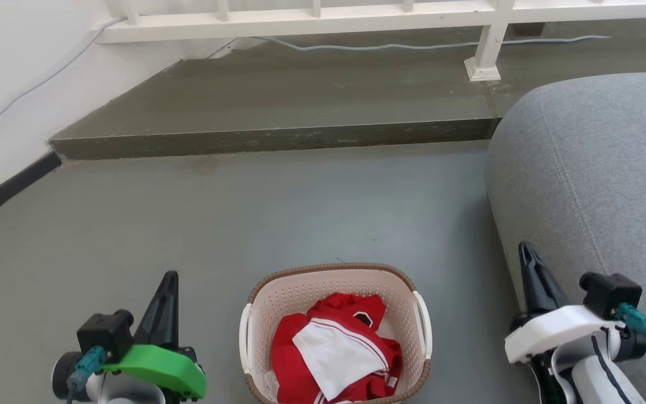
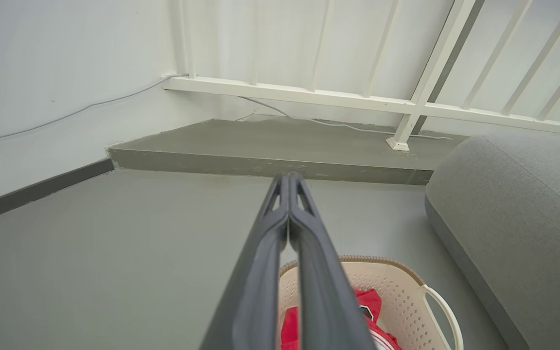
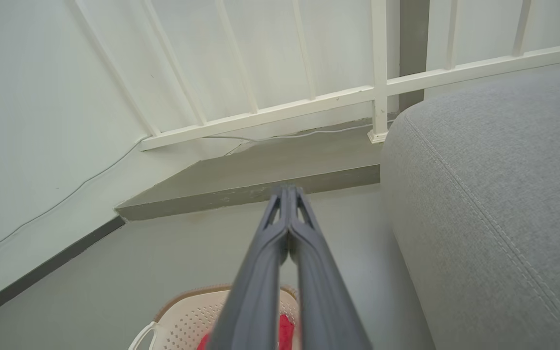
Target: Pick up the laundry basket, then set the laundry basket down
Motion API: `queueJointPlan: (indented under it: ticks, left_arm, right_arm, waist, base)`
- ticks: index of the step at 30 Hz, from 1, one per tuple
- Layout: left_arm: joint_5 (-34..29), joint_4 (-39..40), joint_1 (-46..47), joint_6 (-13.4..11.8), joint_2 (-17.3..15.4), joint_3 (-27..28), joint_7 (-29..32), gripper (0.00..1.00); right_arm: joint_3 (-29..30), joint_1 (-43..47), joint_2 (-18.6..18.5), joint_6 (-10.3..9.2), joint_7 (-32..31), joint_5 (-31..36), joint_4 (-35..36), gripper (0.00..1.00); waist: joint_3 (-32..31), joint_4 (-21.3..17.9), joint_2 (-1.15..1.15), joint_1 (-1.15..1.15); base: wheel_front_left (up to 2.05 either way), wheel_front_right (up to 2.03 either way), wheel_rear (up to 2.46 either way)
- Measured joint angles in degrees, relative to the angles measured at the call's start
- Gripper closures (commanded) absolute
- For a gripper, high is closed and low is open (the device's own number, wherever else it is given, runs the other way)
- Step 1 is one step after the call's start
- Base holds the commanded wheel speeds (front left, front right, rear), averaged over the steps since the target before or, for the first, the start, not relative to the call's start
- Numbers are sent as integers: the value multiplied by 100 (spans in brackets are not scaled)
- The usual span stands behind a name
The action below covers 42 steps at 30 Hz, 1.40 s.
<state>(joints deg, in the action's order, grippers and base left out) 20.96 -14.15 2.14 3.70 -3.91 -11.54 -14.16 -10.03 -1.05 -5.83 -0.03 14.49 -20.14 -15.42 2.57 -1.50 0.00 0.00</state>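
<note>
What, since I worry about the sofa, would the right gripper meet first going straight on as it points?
Likely the raised step, not the sofa: the right wrist view has the right gripper aimed at its front face across bare floor, the sofa off to the side. Depth is unclear.

The laundry basket is cream plastic, smooth and a little shiny, with many small holes in its walls. Its brown rim looks woven, like wicker. Its side handles are smooth white plastic. The clothes in it are soft red and white cloth. The floor is grey, smooth and dull. The sofa is rough grey woven cloth with stitched seams. The fingers of the left gripper are dark, dull and smooth.
</note>
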Motion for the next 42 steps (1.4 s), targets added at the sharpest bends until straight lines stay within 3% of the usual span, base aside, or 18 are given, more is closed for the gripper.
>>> queueJointPlan:
  ticks: [42]
  left_arm:
    - [2841,-56,-38,92,87,600,815,100]
  right_arm:
    - [687,14,157,253,-833,-2881,-43,100]
  waist:
    - [-102,62,0,0]
  base:
    - [0,0,0]
